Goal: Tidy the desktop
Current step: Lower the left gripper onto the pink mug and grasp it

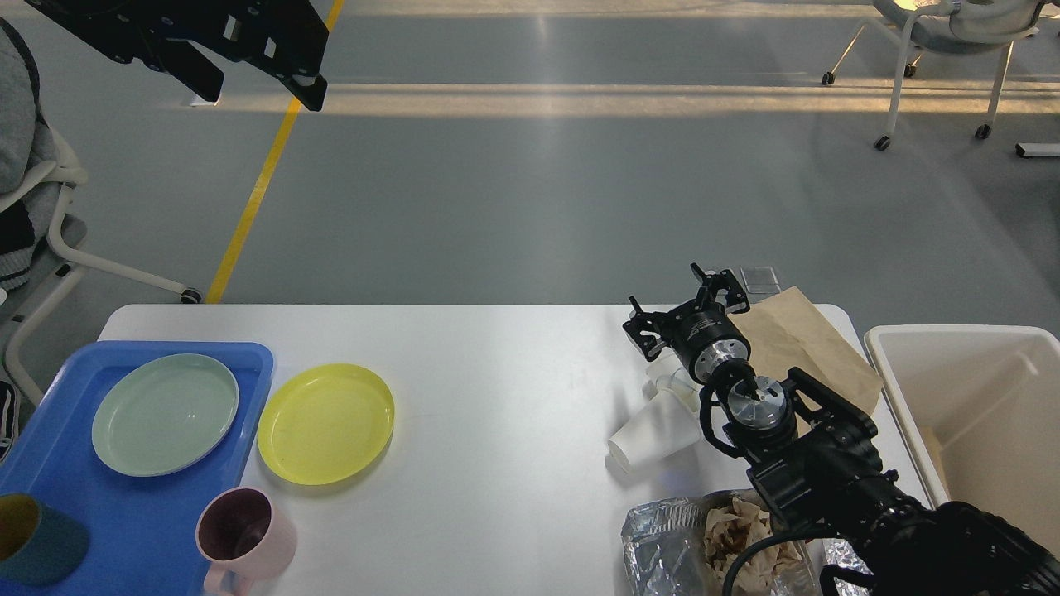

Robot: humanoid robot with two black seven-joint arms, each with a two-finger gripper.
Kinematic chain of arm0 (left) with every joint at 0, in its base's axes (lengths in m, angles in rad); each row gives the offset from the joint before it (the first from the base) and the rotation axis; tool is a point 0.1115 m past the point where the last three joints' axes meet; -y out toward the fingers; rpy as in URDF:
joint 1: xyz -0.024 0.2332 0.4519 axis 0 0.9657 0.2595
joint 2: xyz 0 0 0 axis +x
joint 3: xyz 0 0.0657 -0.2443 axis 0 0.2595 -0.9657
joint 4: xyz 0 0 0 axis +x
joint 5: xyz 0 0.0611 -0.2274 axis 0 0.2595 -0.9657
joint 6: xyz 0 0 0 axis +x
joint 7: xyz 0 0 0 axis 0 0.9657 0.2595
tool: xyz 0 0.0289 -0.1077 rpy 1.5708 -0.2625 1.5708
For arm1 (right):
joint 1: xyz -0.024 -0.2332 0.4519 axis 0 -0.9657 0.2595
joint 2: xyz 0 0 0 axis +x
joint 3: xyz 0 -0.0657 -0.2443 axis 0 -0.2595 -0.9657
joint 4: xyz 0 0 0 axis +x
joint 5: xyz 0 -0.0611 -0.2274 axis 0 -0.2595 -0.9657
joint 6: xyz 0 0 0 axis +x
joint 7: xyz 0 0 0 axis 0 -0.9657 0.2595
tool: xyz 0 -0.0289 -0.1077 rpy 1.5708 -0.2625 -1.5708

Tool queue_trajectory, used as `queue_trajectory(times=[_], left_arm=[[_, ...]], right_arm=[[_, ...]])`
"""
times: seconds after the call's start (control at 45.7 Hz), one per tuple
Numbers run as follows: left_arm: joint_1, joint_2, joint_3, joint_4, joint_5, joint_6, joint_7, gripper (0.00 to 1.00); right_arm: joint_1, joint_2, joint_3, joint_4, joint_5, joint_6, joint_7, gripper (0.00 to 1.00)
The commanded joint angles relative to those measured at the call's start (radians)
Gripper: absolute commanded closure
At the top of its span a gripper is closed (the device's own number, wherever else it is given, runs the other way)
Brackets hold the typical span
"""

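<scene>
The desktop [497,397], a wide white surface with rounded corners, filled the lower half of the head view. At its eight o'clock side lay a blue tray [50,463] carrying a pale green plate [165,414] and, at the tray's seven o'clock corner, a teal cup [33,542] cut by the frame edge. Just beside the tray, toward three o'clock, a yellow plate [325,423] rested on the bare surface, and a pink mug [244,534] stood at the plate's seven o'clock, touching the tray's edge.

Over at the four o'clock side a white paper cup [650,434] lay tipped on its side, with a crumpled foil wrapper [671,542] holding brown paper near the bottom edge. A brown paper bag [799,343] lay flat at the two o'clock corner, and a cream-white bin [969,414] stood just off the surface beyond it.

The right gripper [686,310] hung above the paper cup and bag, its fingers spread apart and holding nothing. The left gripper [252,70] was raised high at eleven o'clock, well apart from the tray, fingers parted and empty.
</scene>
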Motion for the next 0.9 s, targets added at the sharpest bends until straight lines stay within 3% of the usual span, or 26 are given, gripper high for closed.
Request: queue_trajectory(times=[0.0, 0.153, 0.328, 0.613, 0.744, 0.875], left_arm=[[0.111, -0.001, 0.000, 0.001, 0.007, 0.000, 0.007, 0.21], [0.313, 0.010, 0.003, 0.002, 0.025, 0.000, 0.024, 0.22], [0.524, 0.030, 0.002, 0.002, 0.036, 0.007, 0.125, 0.22], [0.826, 0.057, -0.006, 0.010, 0.097, 0.225, 0.177, 0.22], [0.945, 0.060, 0.000, 0.010, 0.159, 0.339, 0.177, 0.23], [1.024, 0.060, -0.010, 0.011, 0.166, 0.388, 0.182, 0.24]], right_arm=[[0.000, 0.000, 0.000, 0.000, 0.000, 0.000, 0.000, 0.00], [0.000, 0.000, 0.000, 0.000, 0.000, 0.000, 0.000, 0.00], [0.000, 0.000, 0.000, 0.000, 0.000, 0.000, 0.000, 0.00], [0.000, 0.000, 0.000, 0.000, 0.000, 0.000, 0.000, 0.00], [0.000, 0.000, 0.000, 0.000, 0.000, 0.000, 0.000, 0.00], [0.000, 0.000, 0.000, 0.000, 0.000, 0.000, 0.000, 0.00]])
